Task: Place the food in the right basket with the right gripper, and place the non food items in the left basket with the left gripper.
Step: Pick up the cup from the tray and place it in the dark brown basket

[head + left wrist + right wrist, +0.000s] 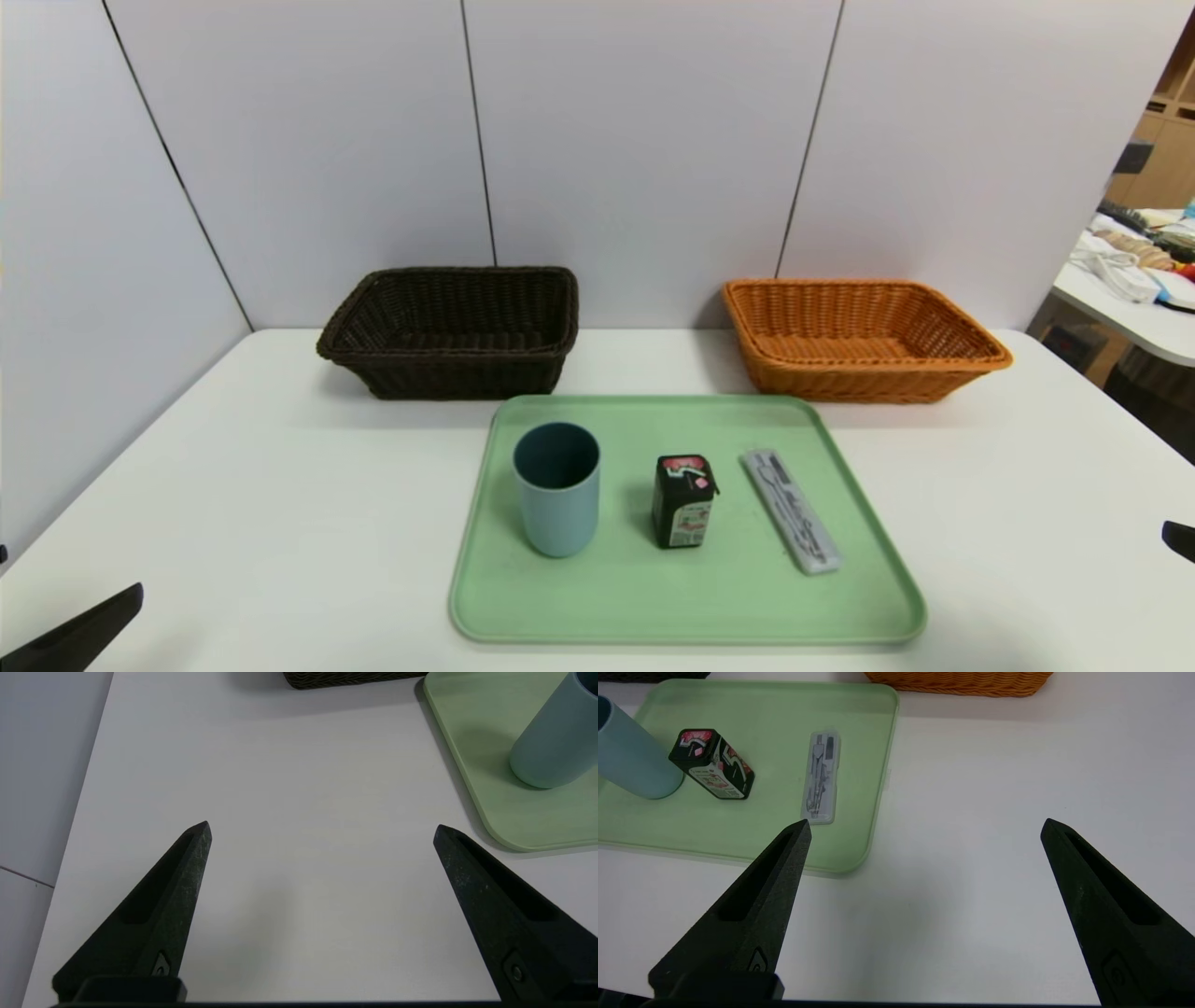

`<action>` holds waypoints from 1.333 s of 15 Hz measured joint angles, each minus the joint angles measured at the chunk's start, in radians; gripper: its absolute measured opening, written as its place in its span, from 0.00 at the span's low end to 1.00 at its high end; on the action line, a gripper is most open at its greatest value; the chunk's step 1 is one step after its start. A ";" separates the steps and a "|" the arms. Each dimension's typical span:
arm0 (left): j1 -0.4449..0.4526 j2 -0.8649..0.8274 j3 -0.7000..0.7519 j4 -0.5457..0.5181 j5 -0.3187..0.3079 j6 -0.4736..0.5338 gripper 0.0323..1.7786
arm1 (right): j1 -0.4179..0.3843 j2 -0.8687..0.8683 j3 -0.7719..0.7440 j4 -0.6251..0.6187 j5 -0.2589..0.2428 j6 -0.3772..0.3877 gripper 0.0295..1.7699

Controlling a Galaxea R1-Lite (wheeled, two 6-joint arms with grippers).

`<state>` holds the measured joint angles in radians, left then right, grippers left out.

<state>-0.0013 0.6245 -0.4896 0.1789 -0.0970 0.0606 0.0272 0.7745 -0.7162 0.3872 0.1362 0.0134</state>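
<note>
A light blue cup (556, 501) (556, 742) (630, 760), a black drink carton (683, 501) (713, 765) with a red-pink top, and a flat clear plastic case with a drawing compass set stand in a row on the green tray (691, 607). The dark brown basket (453, 329) is behind the tray on the left, the orange basket (859, 338) on the right. My left gripper (322, 828) hangs open over bare table left of the tray. Right of the tray, my right gripper (926, 826) is open and empty.
Grey partition walls close off the back and left of the white table (233, 485). A second table (1134, 308) with clutter stands off to the far right. The tray's raised rim (878, 807) lies between my right gripper and the items.
</note>
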 joint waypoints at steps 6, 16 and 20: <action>0.000 0.104 -0.035 -0.001 -0.092 -0.029 0.95 | 0.004 0.061 -0.059 0.096 0.005 -0.008 0.96; -0.116 0.424 -0.195 -0.019 -0.298 0.015 0.95 | 0.080 0.328 -0.085 -0.029 0.083 -0.065 0.96; -0.277 0.499 -0.193 -0.126 -0.325 0.026 0.95 | 0.116 0.397 -0.083 -0.050 0.140 -0.069 0.96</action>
<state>-0.2779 1.1236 -0.6830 0.0528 -0.4223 0.0864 0.1428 1.1719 -0.7989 0.3377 0.2766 -0.0551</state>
